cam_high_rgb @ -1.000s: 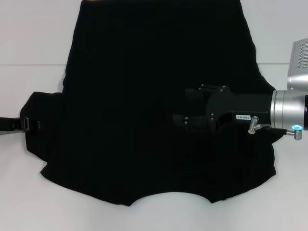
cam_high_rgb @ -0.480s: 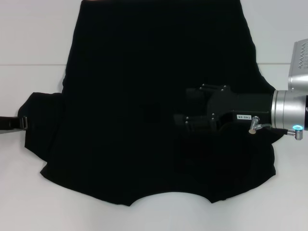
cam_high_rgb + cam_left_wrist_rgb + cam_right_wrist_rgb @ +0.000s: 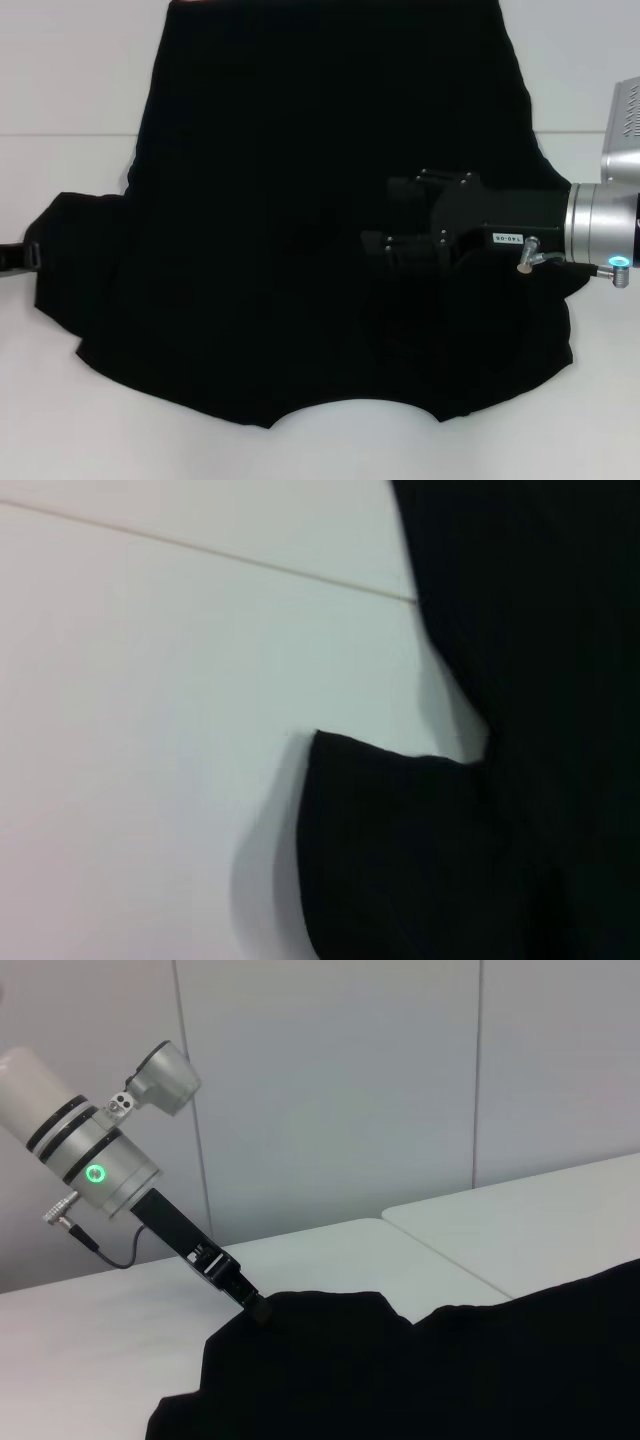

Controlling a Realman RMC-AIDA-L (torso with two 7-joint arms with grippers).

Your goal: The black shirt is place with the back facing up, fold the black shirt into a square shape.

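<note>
The black shirt [image 3: 300, 200] lies spread flat on the white table [image 3: 60, 80], its curved neckline at the near edge. My right gripper [image 3: 380, 217] is open, low over the shirt's right-middle part, with fingers [image 3: 400, 188] pointing left. My left gripper [image 3: 14, 256] is at the far left edge of the head view, shut on the tip of the shirt's left sleeve [image 3: 75, 260]. The right wrist view shows this left gripper [image 3: 254, 1306] pinching the sleeve edge. The left wrist view shows the sleeve [image 3: 400, 850] and the shirt's side [image 3: 540, 630].
A thin seam line [image 3: 60, 134] crosses the table behind the sleeve. Bare white table lies left of the shirt and along the near edge [image 3: 340, 450]. A grey panelled wall [image 3: 330, 1090] stands beyond the table in the right wrist view.
My left gripper has moved left with the sleeve tip, drawing the sleeve and the shirt's lower left edge outward. The right gripper has stayed almost still.
</note>
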